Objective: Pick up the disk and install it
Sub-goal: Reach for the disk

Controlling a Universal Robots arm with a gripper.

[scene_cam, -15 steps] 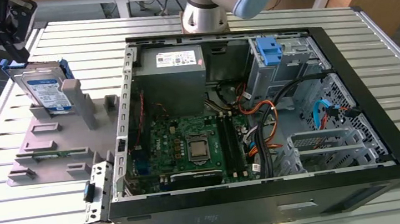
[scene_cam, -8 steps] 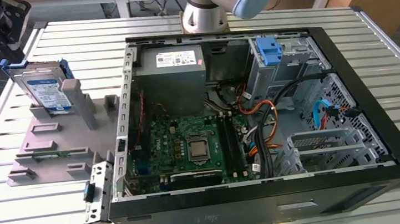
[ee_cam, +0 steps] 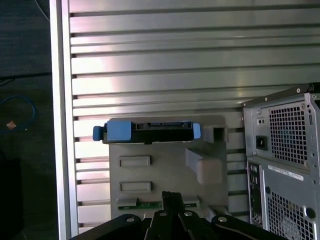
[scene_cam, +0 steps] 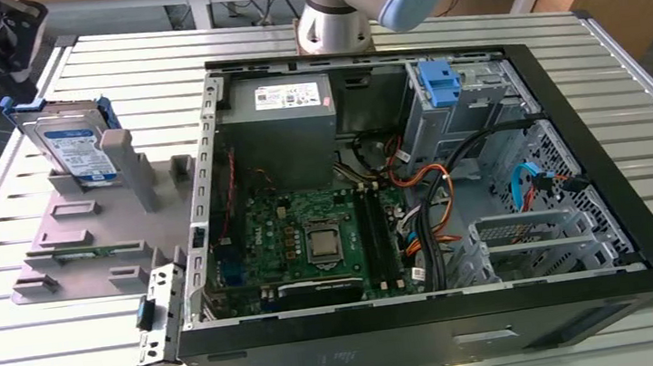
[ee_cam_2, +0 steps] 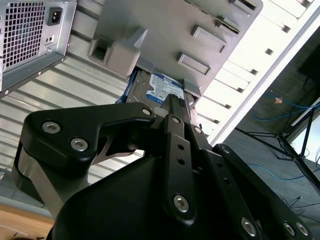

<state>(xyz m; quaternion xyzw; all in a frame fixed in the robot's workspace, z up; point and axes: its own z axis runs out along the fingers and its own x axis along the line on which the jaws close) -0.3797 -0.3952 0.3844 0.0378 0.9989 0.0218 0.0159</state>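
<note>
In the second wrist view, the black metal pincer (ee_cam_2: 173, 117) with silver screws fills the foreground. Just beyond it is the flat silver disk (ee_cam_2: 163, 88) with a white-and-blue label and a blue plastic frame at its edge. The disk sits against the grey plastic stand (ee_cam_2: 200, 30), between two of its blocks. The stand lies on the ribbed silver metal surface (ee_cam_2: 90, 70). The grey perforated computer case (ee_cam_2: 27, 32) is beside the stand. Thin blue cables (ee_cam_2: 280, 172) lie on the dark floor (ee_cam_2: 260, 150).

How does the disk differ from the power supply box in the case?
The disk stands upright on edge; the power supply box sits inside the case. The disk has a blue frame, the box none. The disk is smaller than the box. Both carry labels.
</note>
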